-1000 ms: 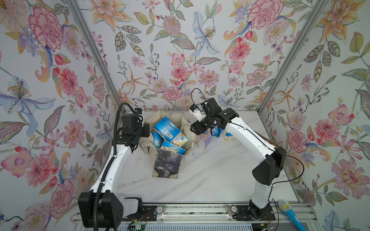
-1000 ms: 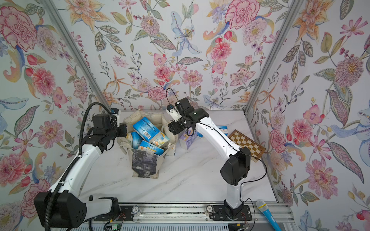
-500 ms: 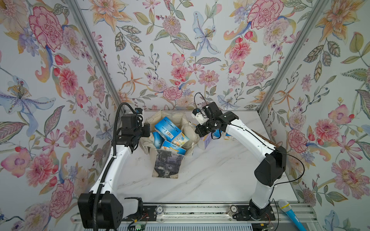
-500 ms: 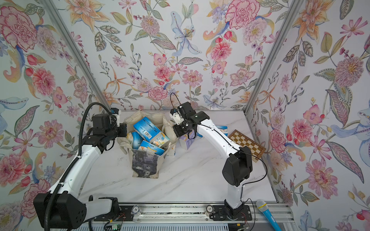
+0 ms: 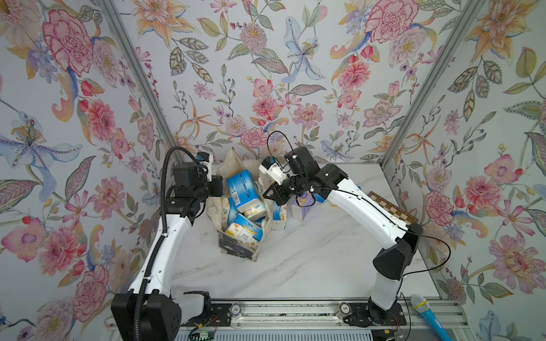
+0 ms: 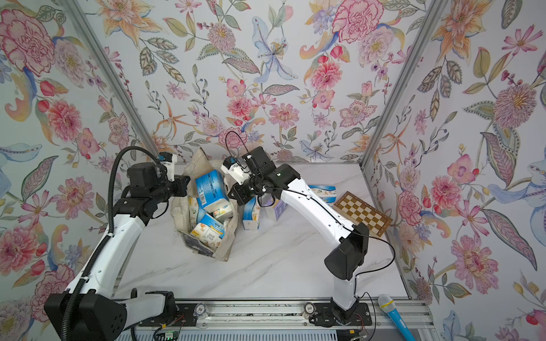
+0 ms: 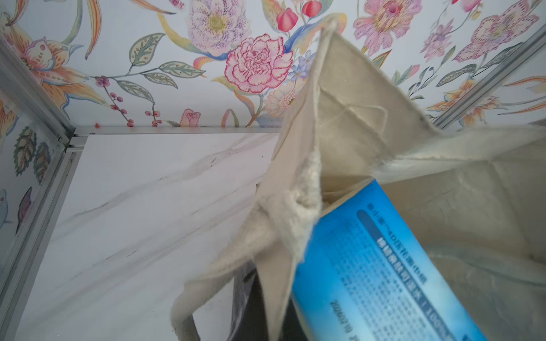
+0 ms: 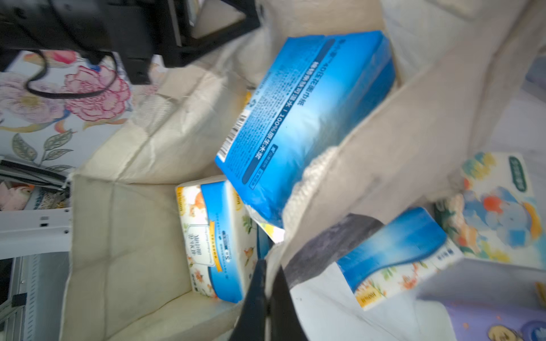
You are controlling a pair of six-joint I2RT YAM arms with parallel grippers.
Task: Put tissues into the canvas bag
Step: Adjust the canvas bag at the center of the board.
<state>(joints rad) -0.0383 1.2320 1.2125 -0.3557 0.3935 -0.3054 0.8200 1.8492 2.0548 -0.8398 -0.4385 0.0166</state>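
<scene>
Left gripper (image 5: 221, 187) and right gripper (image 5: 266, 193) clamp opposite rims of the canvas bag (image 5: 233, 161)
Both sets of jaws are closed on the cream fabric, and the bag stands near the back of the marble table (image 5: 295, 265). A blue pack (image 5: 243, 189) juts from its mouth above other tissues (image 5: 243, 231) inside. A blue-and-white pack (image 6: 251, 217) and a lavender pack (image 6: 277, 210) stand just outside, with a third pack (image 6: 323, 190) beside the chessboard (image 6: 363, 212)

A brown-and-cream chessboard (image 6: 362, 214) lay flat on the white marble surface (image 6: 280, 271) beside the right floral wall (image 6: 472, 147); a blue microphone (image 6: 394, 319) rested by the front rail (image 6: 260, 310).
</scene>
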